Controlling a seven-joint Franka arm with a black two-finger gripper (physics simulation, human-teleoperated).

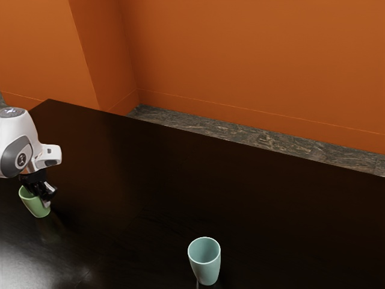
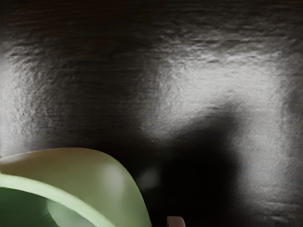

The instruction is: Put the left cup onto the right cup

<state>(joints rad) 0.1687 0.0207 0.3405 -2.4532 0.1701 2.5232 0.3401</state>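
The step in hand is the pick-up of the left cup. The green cup (image 1: 35, 203) sits at the lower left of the exterior view, near the frame's left edge, and the arm (image 1: 17, 149) hangs directly over it. The jaws are drawn narrow and pinch the cup's wall at the rim, one finger inside and one outside as far as I can judge. The cup leans instead of standing square, which suggests it is gripped and just coming off the dark tabletop (image 1: 180, 180). In the wrist view the green cup (image 2: 71, 184) shows as a pale rim and wall close under the hand.

The target, the pale blue cup (image 1: 204, 260), stands upright and open-mouthed at the lower centre of the exterior view, well apart from the green one.

The next move calls for a lift high enough to clear the blue cup's rim. The arm must then carry the green cup toward the exterior view's right and bring it level and centred over that mouth before lowering. A rim grip may let the cup swing, so a slow carry seems wise.
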